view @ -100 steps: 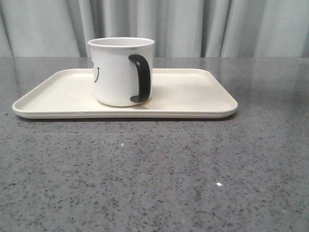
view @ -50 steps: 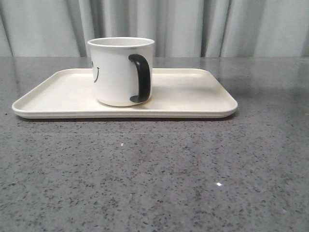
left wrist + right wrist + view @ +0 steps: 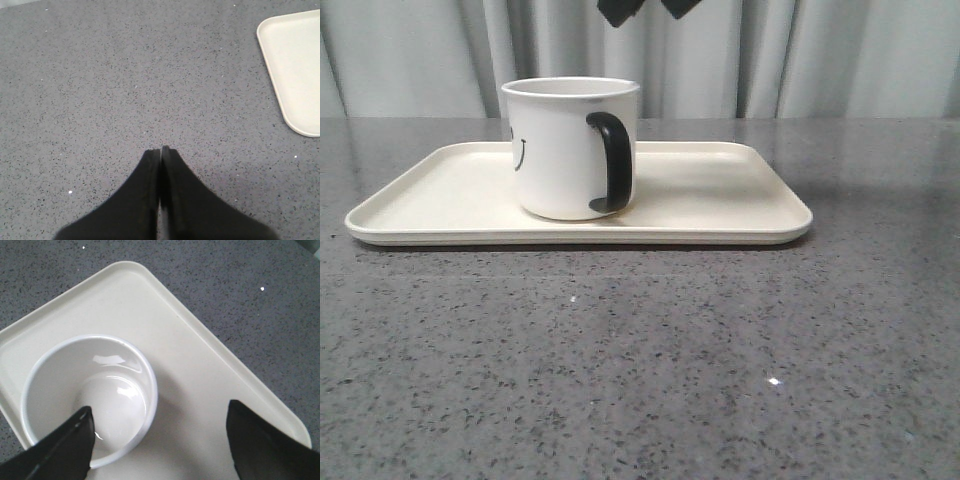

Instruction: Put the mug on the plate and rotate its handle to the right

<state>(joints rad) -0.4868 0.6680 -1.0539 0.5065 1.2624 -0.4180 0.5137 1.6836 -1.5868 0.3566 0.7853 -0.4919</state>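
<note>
The grey speckled counter (image 3: 640,360) is seen spread across the front view, and on it the cream plate (image 3: 740,190) is laid with its long side running left to right. The white mug (image 3: 560,150) is found upright on the plate, left of the plate's middle, so placement can be judged done. The black handle (image 3: 612,165) is turned toward the camera and only slightly right; the rotation to the right is judged to be outstanding.

High above the mug, at the top edge of the front view, the right gripper (image 3: 648,8) is glimpsed. In its wrist view the right gripper's fingers are spread wide, one tip over the mug's open mouth (image 3: 90,395), the other out over bare plate, nothing held. The mug is thus directly below this gripper, and the right arm is clearly the nearer one.

The left gripper (image 3: 161,150) is seen pressed together, empty, over bare counter, the plate's corner (image 3: 295,65) well off to one side.
</note>
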